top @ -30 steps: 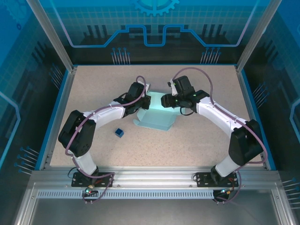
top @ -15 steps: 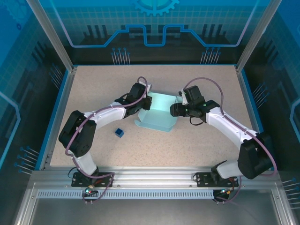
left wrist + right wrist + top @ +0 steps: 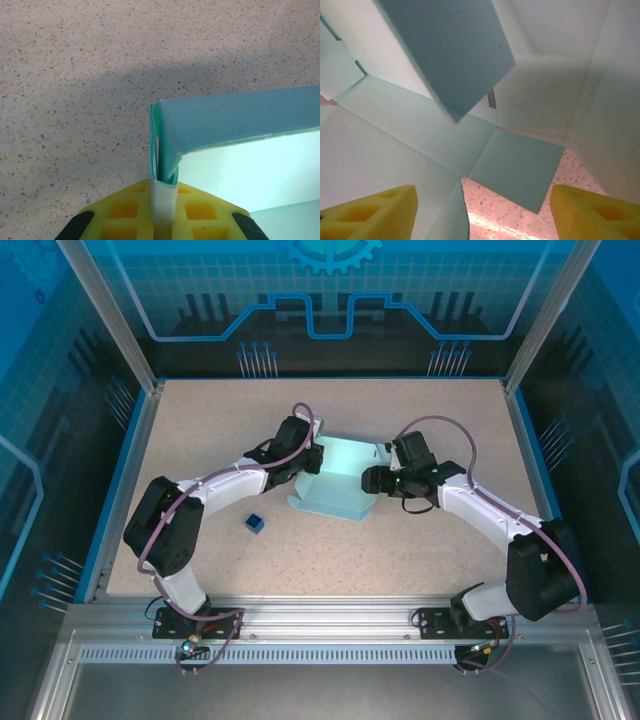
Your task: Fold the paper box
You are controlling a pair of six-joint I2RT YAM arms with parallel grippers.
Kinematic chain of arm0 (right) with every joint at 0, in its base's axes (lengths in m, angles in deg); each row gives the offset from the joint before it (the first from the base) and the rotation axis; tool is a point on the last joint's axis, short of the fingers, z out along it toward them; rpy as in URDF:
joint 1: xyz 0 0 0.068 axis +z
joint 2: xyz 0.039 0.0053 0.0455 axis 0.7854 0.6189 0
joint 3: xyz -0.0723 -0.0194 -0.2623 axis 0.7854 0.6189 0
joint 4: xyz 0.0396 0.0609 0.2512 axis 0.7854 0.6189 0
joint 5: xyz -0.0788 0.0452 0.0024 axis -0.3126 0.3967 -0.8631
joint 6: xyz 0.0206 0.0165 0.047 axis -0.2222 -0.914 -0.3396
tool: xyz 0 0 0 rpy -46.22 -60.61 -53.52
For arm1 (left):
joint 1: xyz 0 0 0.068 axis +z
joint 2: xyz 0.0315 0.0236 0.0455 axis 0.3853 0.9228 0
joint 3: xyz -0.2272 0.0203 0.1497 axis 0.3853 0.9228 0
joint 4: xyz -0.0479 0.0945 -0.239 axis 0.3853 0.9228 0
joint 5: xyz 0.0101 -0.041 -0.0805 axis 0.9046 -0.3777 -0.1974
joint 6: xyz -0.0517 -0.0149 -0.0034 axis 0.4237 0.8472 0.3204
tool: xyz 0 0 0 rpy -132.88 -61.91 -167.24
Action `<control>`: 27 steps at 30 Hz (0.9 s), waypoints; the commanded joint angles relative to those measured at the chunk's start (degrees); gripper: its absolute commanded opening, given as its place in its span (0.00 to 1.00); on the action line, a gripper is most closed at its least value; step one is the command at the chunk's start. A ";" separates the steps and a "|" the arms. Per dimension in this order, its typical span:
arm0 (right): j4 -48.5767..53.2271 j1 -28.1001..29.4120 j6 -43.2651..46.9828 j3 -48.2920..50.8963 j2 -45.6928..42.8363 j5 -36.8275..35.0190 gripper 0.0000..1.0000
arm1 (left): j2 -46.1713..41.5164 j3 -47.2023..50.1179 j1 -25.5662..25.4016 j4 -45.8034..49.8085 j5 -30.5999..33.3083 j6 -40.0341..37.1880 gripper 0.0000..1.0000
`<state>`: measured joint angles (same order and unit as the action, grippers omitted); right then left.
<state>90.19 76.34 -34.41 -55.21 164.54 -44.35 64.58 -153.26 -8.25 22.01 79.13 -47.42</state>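
We judge the step in hand to be raising and tucking the side walls of the paper box (image 3: 335, 483), which sits near the middle of the table (image 3: 200, 420), between the 2 arms and well apart from the small dark blue cube (image 3: 254, 524). To do it well, we would use the left gripper (image 3: 164, 202) as the anchor. Its yellow pads are clamped together on a doubled layer of card at the box's left corner, and that hold should be firm without dragging, since thin card creases wherever it is pulled. The right gripper (image 3: 482, 212) is at the box's right side with its fingers wide apart and nothing pinched, and loose flaps lie just in front of it. We would bring it in low, choose 1 flap, and press along the crease, not across a panel, so the wall pivots instead of buckling. The risk, as we see it, is that a push from the right slides the whole sheet or bends the wall the left side holds. The box is pale light-blue thin card, only partly folded. In the top view a far wall stands up and catches bright light, while a flat panel lies on the table toward the arms' bases. From the right wrist we see panels meeting at crease lines, a shaded flap tilting overhead, and a squarish flap lying flat on the speckled surface.
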 commanded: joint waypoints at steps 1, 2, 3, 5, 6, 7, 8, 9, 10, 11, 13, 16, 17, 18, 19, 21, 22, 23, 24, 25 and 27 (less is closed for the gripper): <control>-3.14 -1.11 -5.23 1.30 1.17 2.54 0.71 | -2.58 1.07 -0.31 -2.06 0.50 1.62 0.03; -3.61 -1.26 -5.92 1.62 1.12 2.45 0.71 | -2.63 1.19 -0.33 -2.12 0.50 1.62 0.03; -3.98 -1.42 -6.63 1.83 1.06 2.19 0.72 | -2.70 1.22 -0.31 -2.18 0.41 1.71 0.03; -5.13 -1.50 -7.44 2.21 1.12 2.44 0.72 | -2.88 1.42 -0.34 -2.47 0.27 1.80 0.03; -5.79 -1.51 -7.80 2.38 1.18 2.45 0.72 | -2.92 1.51 -0.34 -2.57 0.15 1.82 0.03; -6.88 -1.55 -7.79 2.47 1.12 2.67 0.72 | -2.98 1.61 -0.30 -2.59 0.16 1.73 0.03; -7.50 -1.57 -7.78 2.48 1.07 2.68 0.72 | -2.99 1.64 -0.30 -2.66 0.06 1.71 0.03; -7.83 -1.63 -7.79 2.48 1.01 2.34 0.71 | -2.91 1.66 -0.31 -2.68 0.07 1.62 0.03; -8.08 -1.70 -7.59 2.43 0.87 2.14 0.70 | -2.89 1.61 -0.37 -2.67 -0.03 1.59 0.03; -8.17 -1.77 -7.37 2.24 0.81 1.99 0.69 | -2.89 1.63 -0.35 -2.74 -0.12 1.53 0.03; -8.44 -2.03 -6.92 1.74 0.68 2.00 0.68 | -2.89 1.67 -0.34 -2.83 -0.34 1.53 0.03; -8.85 -2.14 -5.50 0.69 0.79 2.49 0.65 | -2.80 1.84 -0.33 -3.18 -0.80 1.58 0.03; -9.04 -2.05 -5.02 0.28 0.92 3.10 0.64 | -2.72 1.86 -0.31 -3.41 -1.10 1.51 0.02; -9.22 -1.99 -4.51 -0.33 1.18 3.78 0.63 | -2.51 1.86 -0.38 -3.45 -1.45 1.54 0.03; -9.61 -1.84 -4.03 -0.75 1.51 4.45 0.62 | -2.39 1.86 -0.44 -3.46 -1.73 1.63 0.03; -10.30 -1.54 -3.50 -1.52 2.15 5.50 0.60 | -2.20 1.86 -0.48 -3.63 -2.05 1.79 0.03; -10.70 -1.23 -3.20 -1.86 2.55 5.95 0.60 | -2.11 1.86 -0.51 -3.73 -2.22 1.84 0.03; -10.89 -1.05 -3.03 -2.43 2.93 6.36 0.59 | -2.10 1.78 -0.66 -3.74 -2.23 1.80 0.03; -10.99 -0.73 -2.71 -3.03 3.52 6.82 0.59 | -2.02 1.77 -0.76 -3.77 -2.23 1.72 0.03; -10.99 -0.46 -2.28 -3.65 4.12 7.25 0.58 | -2.01 1.78 -0.73 -3.76 -2.27 1.71 0.02; -10.73 -0.07 -1.71 -4.62 5.25 7.93 0.57 | -1.95 1.71 -0.82 -3.81 -2.38 1.66 0.03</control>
<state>80.99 75.40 -37.95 -57.29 168.19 -38.97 63.84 -152.16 -8.28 19.99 78.63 -46.11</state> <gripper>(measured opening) 0.576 0.102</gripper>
